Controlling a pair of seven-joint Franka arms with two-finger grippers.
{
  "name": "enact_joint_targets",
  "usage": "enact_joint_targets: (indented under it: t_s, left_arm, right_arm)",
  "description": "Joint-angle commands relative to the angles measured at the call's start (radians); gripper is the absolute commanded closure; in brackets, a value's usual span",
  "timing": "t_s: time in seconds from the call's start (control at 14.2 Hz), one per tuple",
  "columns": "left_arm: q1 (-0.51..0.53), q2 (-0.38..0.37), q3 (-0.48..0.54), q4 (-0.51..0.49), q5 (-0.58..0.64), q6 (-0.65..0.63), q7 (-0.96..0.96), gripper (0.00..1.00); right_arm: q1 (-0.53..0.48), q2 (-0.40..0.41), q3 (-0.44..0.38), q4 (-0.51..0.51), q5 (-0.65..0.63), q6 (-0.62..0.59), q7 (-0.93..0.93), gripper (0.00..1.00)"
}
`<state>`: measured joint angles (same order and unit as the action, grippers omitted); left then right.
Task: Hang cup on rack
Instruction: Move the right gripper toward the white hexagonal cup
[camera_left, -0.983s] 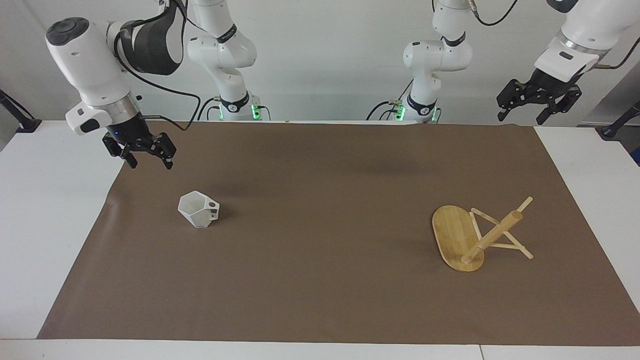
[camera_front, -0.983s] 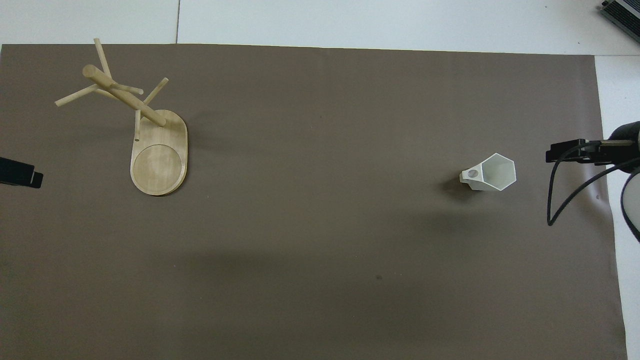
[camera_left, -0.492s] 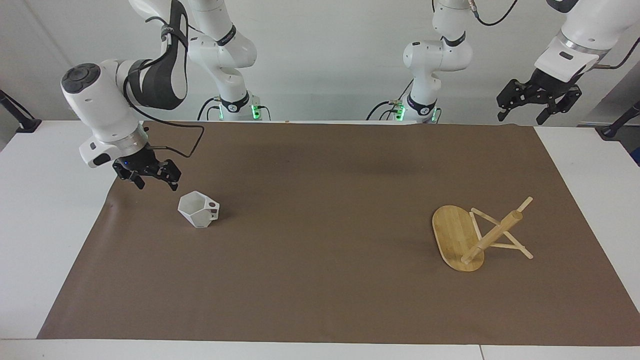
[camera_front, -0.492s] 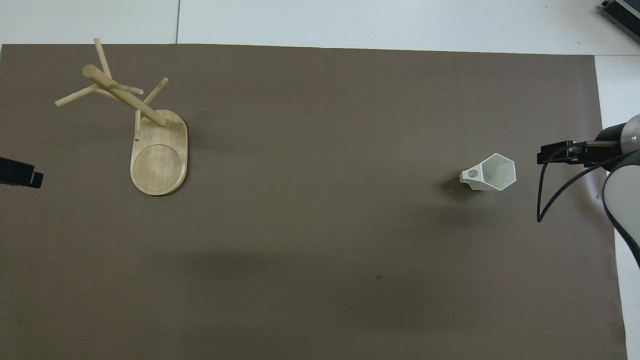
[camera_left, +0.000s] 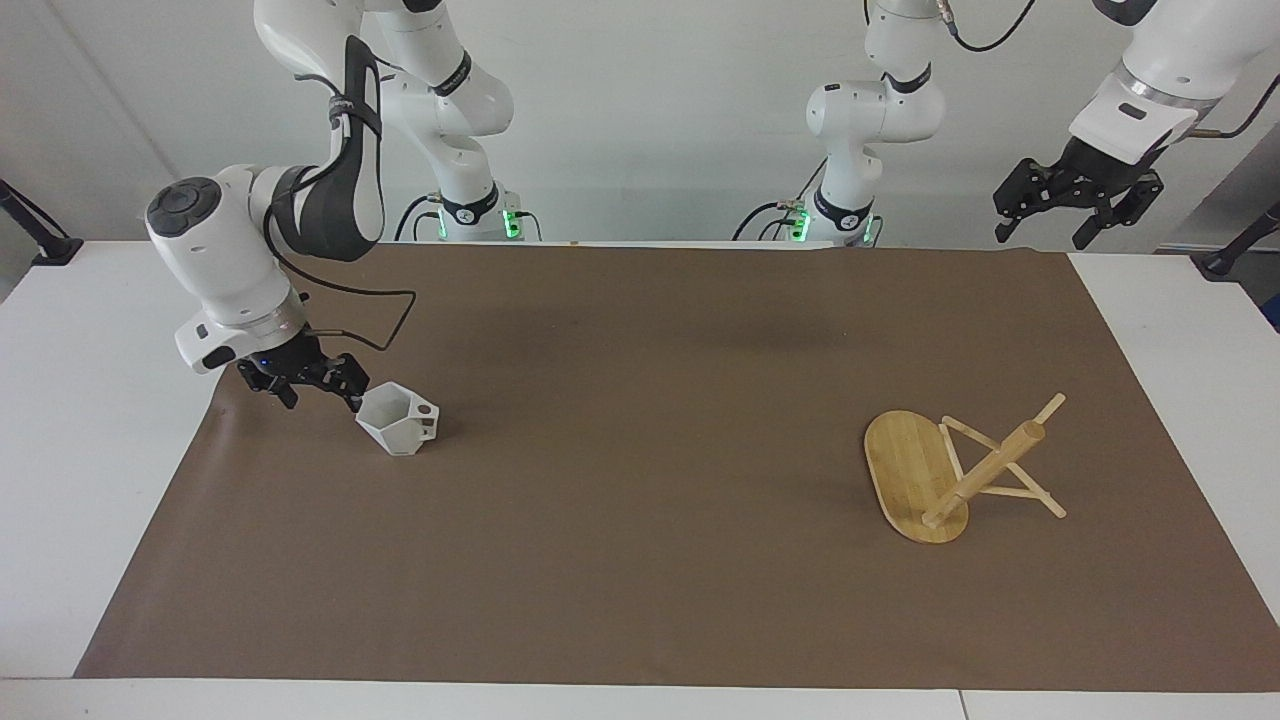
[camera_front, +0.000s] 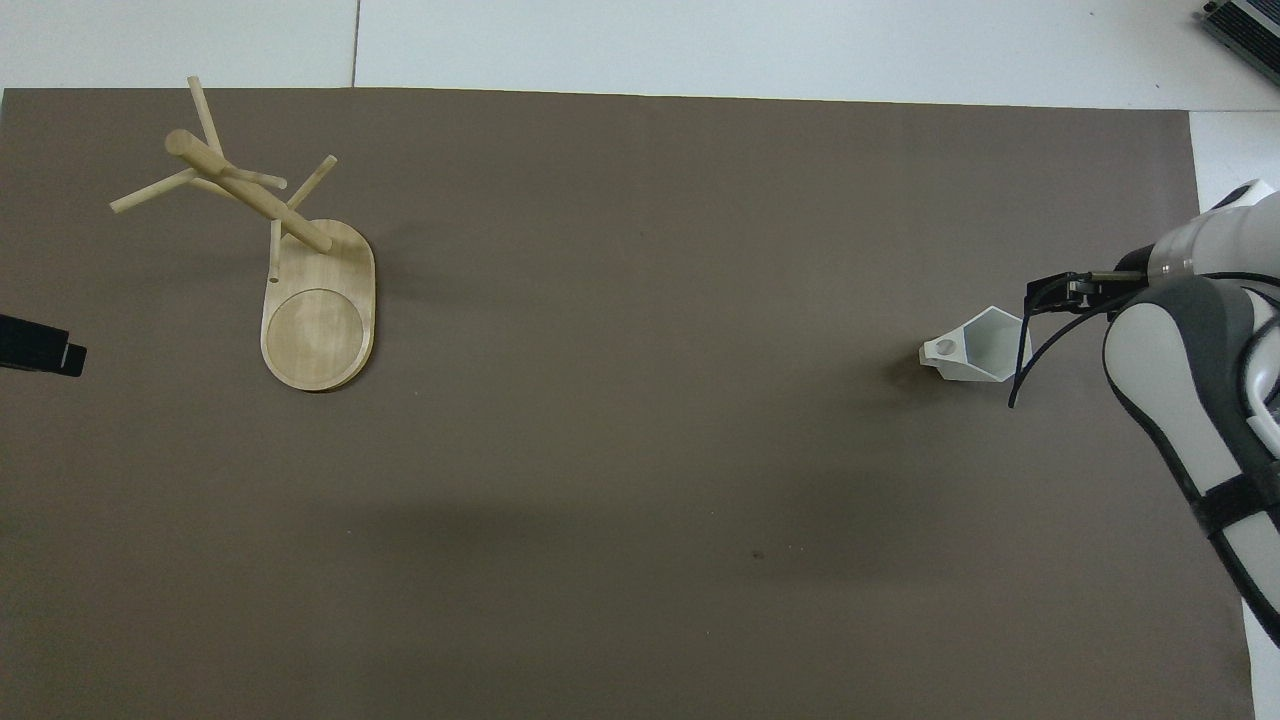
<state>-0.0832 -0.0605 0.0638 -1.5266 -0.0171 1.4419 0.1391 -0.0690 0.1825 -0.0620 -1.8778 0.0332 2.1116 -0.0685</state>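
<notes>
The white faceted cup (camera_left: 395, 425) sits on the brown mat toward the right arm's end, its pierced handle pointing toward the left arm's end; it also shows in the overhead view (camera_front: 980, 345). My right gripper (camera_left: 315, 392) is open and still well above the mat, higher than the cup's rim and on the side away from the handle (camera_front: 1042, 294). I cannot tell if a finger touches the cup. The bamboo rack (camera_left: 985, 465) stands on its oval base (camera_left: 900, 465) toward the left arm's end (camera_front: 250, 190). My left gripper (camera_left: 1070, 205) is open and waits raised near its end of the table.
The brown mat (camera_left: 640, 560) covers most of the white table (camera_left: 90, 400). Part of the left gripper shows at the edge of the overhead view. The right arm's cable (camera_front: 1020, 365) hangs over the cup's rim in that view.
My right gripper has come down and moved toward the cup, from high over the mat's edge to above and beside the cup's rim. The cup, the rack and the left arm have not moved.
</notes>
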Motion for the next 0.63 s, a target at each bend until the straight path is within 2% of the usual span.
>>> enact_joint_targets:
  t_s: [0.0,0.56]
  left_arm:
    - [0.005,-0.024,-0.001,-0.026,0.002,-0.002,0.007,0.0]
    - [0.005,-0.024,-0.001,-0.026,0.002,-0.002,0.007,0.0]
  right_arm:
    - [0.003,-0.005,0.002,-0.041,-0.016,0.039,0.028,0.0]
    - [0.003,-0.008,0.002,-0.099,-0.016,0.042,0.042,0.0]
